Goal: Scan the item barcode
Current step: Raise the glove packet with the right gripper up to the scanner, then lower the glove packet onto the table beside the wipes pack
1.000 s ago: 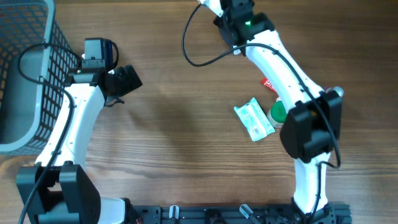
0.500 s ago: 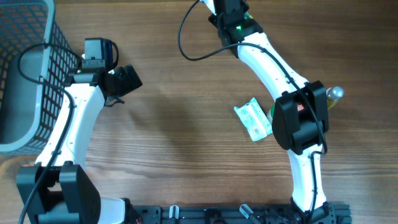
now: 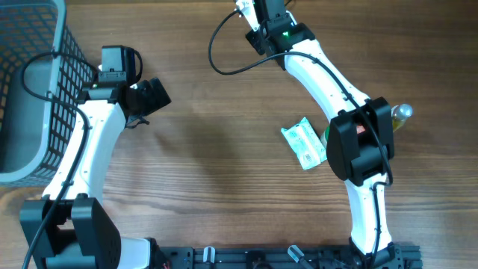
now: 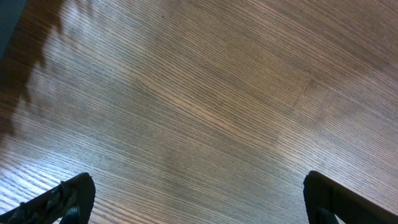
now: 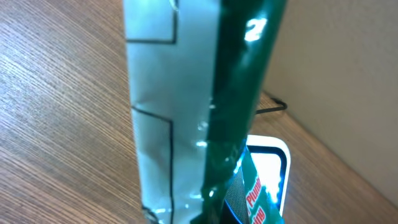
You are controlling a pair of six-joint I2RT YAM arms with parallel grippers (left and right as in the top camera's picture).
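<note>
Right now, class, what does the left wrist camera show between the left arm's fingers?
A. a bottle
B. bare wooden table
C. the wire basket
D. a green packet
B: in the left wrist view, the left fingers stand wide apart, with only the wood grain of the table between them.

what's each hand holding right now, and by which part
Right hand grips a green-and-white packet; where on it cannot be told. Left hand holds nothing.

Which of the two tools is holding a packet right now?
The right tool, shut on a green and white packet; the left tool is open over the table, holding nothing.
</note>
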